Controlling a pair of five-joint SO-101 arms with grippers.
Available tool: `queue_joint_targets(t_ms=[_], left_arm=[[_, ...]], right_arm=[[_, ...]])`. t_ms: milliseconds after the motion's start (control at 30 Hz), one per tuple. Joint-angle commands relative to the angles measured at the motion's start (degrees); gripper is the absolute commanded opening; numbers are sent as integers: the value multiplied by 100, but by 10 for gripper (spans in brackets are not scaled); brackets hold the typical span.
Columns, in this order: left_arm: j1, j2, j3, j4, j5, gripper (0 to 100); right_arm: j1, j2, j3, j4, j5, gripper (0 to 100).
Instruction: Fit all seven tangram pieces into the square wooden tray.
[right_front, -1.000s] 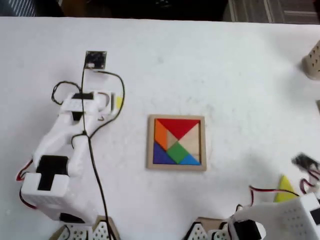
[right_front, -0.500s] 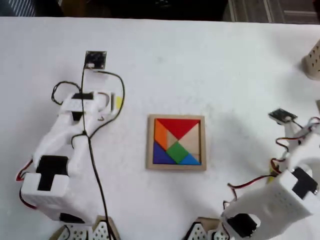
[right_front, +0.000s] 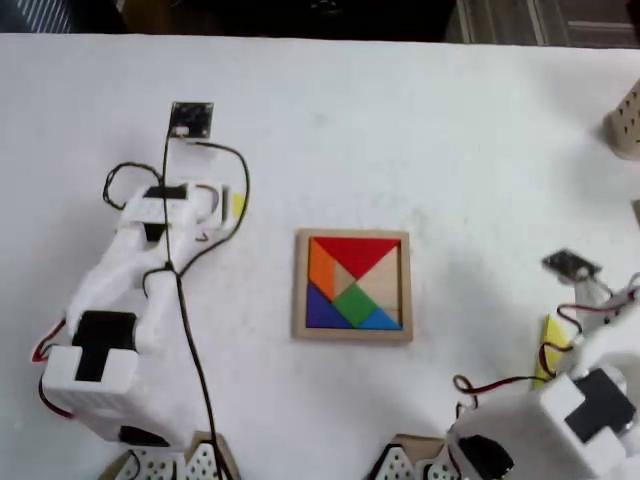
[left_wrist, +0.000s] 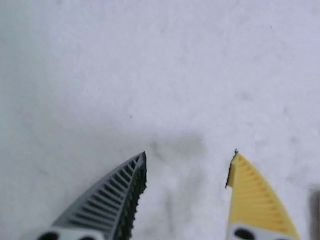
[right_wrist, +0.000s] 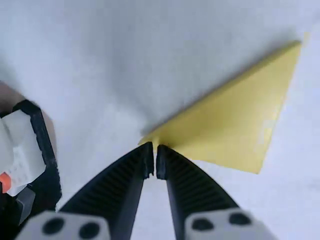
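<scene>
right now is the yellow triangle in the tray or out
Out. The yellow triangle lies on the white table beside the right hand, well apart from the wooden tray.

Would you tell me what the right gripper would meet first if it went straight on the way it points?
Most likely the yellow triangle. The right gripper is shut, with its tips right at the piece's nearest corner. I cannot tell whether they touch it.

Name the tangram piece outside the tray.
The yellow triangle, on the table at the right gripper's tips; the rest sit in the tray.
</scene>
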Motion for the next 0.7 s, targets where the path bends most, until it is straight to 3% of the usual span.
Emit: queue_joint_targets(t_ms=[0, 167, 333, 500, 667], left_arm=[[-92, -31, -246, 35, 44, 283], [-92, -31, -246, 44, 44, 283], [-92, -31, -246, 44, 44, 283], [-92, -31, -246, 44, 44, 283], [-92, -31, -246, 35, 44, 283]], right_arm=[[312, -365, 615, -804, 114, 17], [497, -374, 1152, -1429, 105, 17], [558, -426, 1160, -1824, -580, 17], [734, -391, 1152, -1938, -492, 17], [286, -400, 1152, -2009, -1029, 17]])
